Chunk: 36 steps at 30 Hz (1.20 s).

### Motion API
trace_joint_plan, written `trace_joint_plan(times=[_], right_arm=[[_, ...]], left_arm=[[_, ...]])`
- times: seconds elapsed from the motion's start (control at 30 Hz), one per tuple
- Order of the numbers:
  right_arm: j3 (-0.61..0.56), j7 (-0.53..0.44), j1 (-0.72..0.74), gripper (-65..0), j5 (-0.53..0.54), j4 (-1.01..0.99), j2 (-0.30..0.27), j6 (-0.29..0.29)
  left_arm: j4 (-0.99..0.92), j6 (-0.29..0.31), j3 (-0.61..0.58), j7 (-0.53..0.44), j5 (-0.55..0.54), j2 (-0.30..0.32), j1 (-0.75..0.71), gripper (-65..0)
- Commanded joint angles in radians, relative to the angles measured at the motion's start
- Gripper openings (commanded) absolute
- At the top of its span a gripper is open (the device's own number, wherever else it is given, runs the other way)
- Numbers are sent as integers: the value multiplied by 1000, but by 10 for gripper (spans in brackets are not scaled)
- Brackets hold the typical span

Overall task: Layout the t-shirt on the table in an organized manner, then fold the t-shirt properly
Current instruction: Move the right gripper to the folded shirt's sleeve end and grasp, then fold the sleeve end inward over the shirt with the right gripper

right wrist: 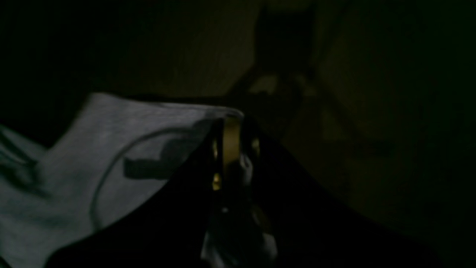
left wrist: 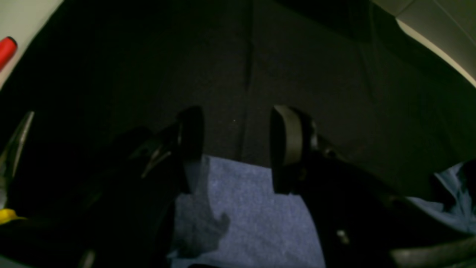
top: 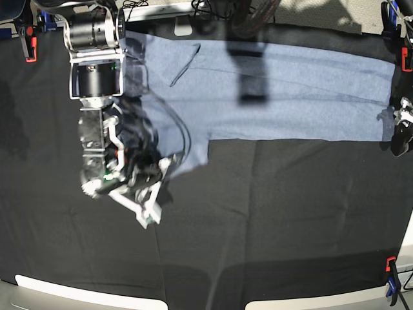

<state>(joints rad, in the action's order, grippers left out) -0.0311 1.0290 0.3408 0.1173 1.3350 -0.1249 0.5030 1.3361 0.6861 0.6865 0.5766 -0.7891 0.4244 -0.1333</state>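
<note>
Blue-grey cotton is what your right gripper (right wrist: 232, 130) has pinched: its jaws are closed on an edge of the t-shirt (top: 284, 97), likely so you can pull that side out flat. Your left gripper (left wrist: 236, 149) hangs with jaws partly open and empty, shirt cloth just beneath them, perhaps ready to take the opposite end. From the right gripper the shirt stretches away across the far side of the table (top: 290, 219), heathered and already folded into a long band.
</note>
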Motion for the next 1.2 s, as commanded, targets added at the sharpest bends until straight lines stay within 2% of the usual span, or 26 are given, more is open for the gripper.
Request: trace_joint_plan(times=[0.0,0.27,0.57,0.73,0.87,1.17], right_arm=[[2,0,15,-634,27,51,-2,5],[-8,-3,-158,-634,48,274,-2,5],[-96,-19,-395,-634,48,556,-2,5],[-141,-24,-468,-634,39,573,-2,5],[-170,-41,-507,-634,39,573,-2,5],[-277,-72,-577,-634,39,600,-2,4]], left_arm=[[19,12,5,-24,-23,22,9,-384],[19,12,5,-24,-23,22,9,-384],[19,12,5,-24,-23,22,9,-384],[19,12,5,-24,-18,22,9,-384],[19,12,5,-27,33,22,9,-384],[18,12,5,-28,29,21,9,-384]])
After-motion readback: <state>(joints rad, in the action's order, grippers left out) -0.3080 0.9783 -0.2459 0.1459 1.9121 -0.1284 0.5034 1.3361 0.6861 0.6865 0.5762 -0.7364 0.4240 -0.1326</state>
